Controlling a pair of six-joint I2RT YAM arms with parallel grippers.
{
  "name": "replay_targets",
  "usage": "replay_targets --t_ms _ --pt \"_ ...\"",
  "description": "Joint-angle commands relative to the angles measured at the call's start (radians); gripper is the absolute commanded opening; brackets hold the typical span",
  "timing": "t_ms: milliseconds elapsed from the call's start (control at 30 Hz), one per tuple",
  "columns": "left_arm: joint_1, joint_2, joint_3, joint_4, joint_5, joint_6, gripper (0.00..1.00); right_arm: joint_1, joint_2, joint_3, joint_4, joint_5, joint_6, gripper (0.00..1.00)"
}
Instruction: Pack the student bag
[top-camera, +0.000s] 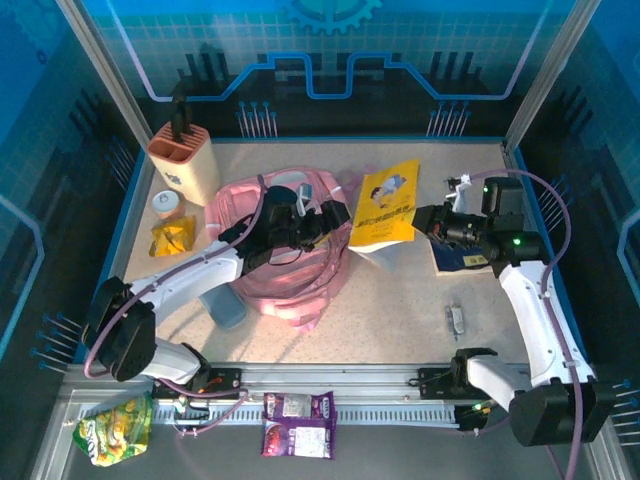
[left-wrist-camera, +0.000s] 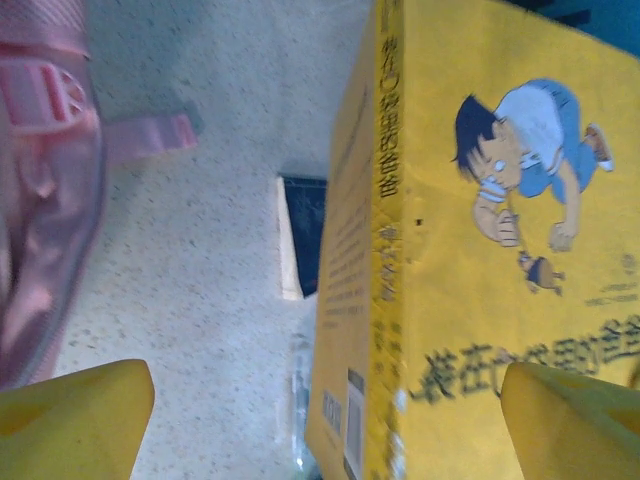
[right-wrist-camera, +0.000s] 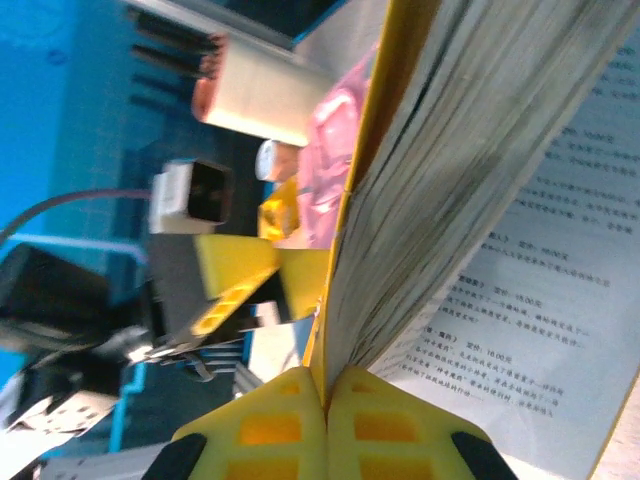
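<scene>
One speckled tabletop (top-camera: 400, 300) under the student bag (top-camera: 300, 288), blue patterned walls (top-camera: 330, 60) around.

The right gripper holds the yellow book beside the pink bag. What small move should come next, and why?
Probably the right arm should carry the yellow book a little to the left, toward the student bag. The right gripper is shut on the book's edge. The book is beside the bag, not yet in it, and the left gripper is open and holds nothing.
</scene>
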Motion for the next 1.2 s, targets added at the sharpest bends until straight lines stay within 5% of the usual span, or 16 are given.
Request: replay_targets --t_ms 0,133,600,767,900,1167 --pt "0.001 -0.002 -0.029 0.248 0.121 -0.096 0.90 0.059 -0.014 -0.021 0.222 -0.108 0.143 0.00" --pt "0.001 -0.013 -0.058 0.416 0.139 -0.148 0.79 0.112 0.004 -0.026 0.240 -0.078 0.134 0.00" --pt "0.001 -0.105 -0.009 0.247 0.086 -0.067 0.16 0.122 0.062 -0.004 0.137 -0.026 -0.001 0.03" --pt "0.005 -0.126 0.006 0.238 0.063 -0.052 0.00 0.116 0.053 0.001 0.058 0.028 -0.032 0.41" --pt "0.006 -0.142 0.034 0.236 0.052 -0.026 0.00 0.096 0.076 -0.007 0.032 0.033 -0.006 0.78" --pt "0.004 -0.140 0.066 0.309 0.051 -0.012 0.00 0.152 0.138 0.002 0.174 -0.073 0.110 0.99"
